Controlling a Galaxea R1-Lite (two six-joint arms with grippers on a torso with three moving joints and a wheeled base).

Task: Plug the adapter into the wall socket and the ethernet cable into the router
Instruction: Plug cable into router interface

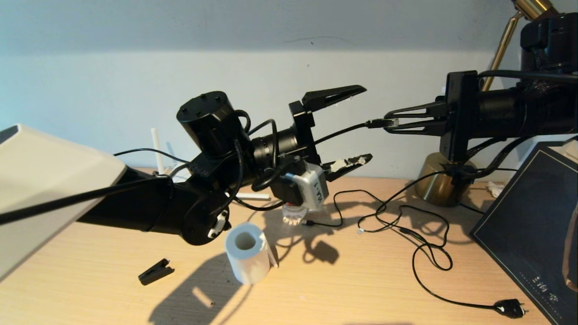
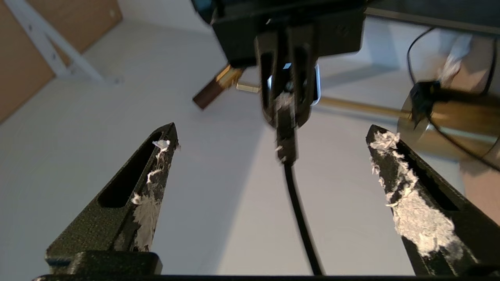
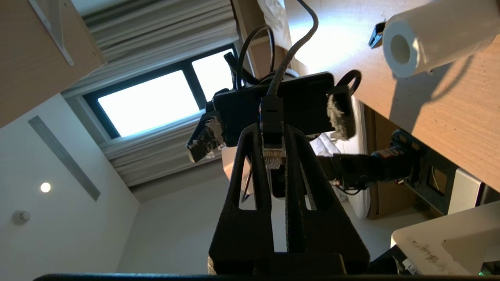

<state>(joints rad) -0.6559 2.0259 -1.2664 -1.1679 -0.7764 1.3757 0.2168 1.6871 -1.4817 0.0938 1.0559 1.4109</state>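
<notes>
Paper roll [image 1: 247, 259] and black clip [image 1: 156, 271] lie below left hand [image 1: 356, 125].

Matt wood desk [image 1: 361, 280]; glossy brass lamp base [image 1: 435, 183].

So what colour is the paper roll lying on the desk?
White, with a hollow core; the paper roll shows best in the head view.

Not much room up there: the 2 black grippers, left gripper [image 1: 359, 124] and right gripper [image 1: 389, 123], sit nose to nose, thin black ethernet cable [image 1: 343, 132] strung between them.
</notes>
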